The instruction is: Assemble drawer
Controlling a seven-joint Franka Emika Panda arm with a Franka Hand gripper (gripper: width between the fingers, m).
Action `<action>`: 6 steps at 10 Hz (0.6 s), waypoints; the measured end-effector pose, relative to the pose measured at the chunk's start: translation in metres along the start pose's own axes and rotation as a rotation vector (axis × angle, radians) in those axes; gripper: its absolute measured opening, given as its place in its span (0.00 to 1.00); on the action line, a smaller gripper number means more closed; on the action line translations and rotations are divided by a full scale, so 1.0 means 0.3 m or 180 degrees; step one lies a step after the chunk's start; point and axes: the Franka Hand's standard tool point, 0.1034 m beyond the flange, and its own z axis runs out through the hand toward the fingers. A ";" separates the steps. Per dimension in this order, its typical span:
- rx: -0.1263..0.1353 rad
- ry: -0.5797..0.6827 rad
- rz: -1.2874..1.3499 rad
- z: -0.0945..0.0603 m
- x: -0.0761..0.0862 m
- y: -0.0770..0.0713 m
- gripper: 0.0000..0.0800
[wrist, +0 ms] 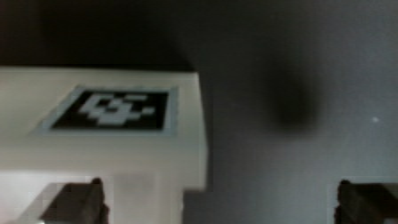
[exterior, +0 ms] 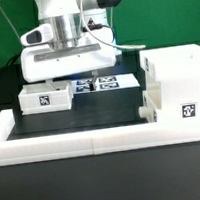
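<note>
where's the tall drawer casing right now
In the exterior view the casing stands at that view's right, just behind the white border rail, with the marker board to its left.

Exterior view: white casing [exterior: 176, 79] is washed out by bright light, background left dark | soft shadow is seen on black table [exterior: 90, 117] | wrist view: dim, slightly soft; tag [wrist: 116, 108] is legible, fingertips [wrist: 75, 200] are defocused.
</note>
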 end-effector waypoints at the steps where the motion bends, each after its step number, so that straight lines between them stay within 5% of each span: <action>1: -0.0006 0.0003 -0.0029 0.006 -0.004 0.010 0.81; 6: -0.0062 0.0055 -0.0026 0.008 -0.036 0.075 0.81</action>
